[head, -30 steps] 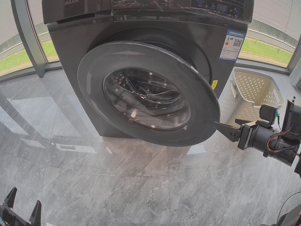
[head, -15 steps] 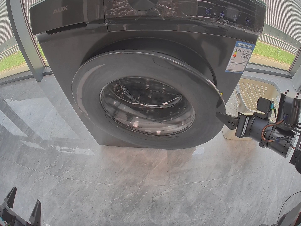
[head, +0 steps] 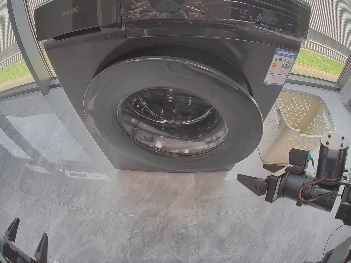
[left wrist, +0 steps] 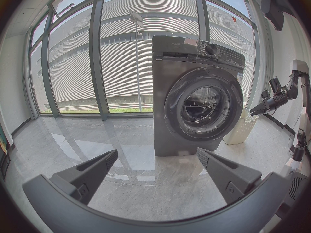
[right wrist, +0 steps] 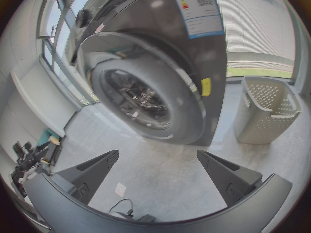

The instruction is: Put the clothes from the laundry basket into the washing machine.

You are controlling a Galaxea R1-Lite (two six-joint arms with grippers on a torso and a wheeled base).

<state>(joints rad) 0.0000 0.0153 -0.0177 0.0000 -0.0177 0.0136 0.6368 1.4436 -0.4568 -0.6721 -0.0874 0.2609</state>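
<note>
In the head view, a grey marbled floor runs to tall windows; the washing machine stands far centre with the laundry basket just right of it, and the right gripper is near the basket but apart from it. In the left wrist view, the left gripper spreads its fingers wide and holds nothing, with the machine well beyond. In the right wrist view, the fingers are wide apart and hold nothing, with the basket beyond them.

Bright daylit room, fisheye views.
Daylight enters thru windows behind washing machine; glossy floor mirrors frames w/ glare; door glass glints; wrist-view corners go dark, edges bend.
</note>
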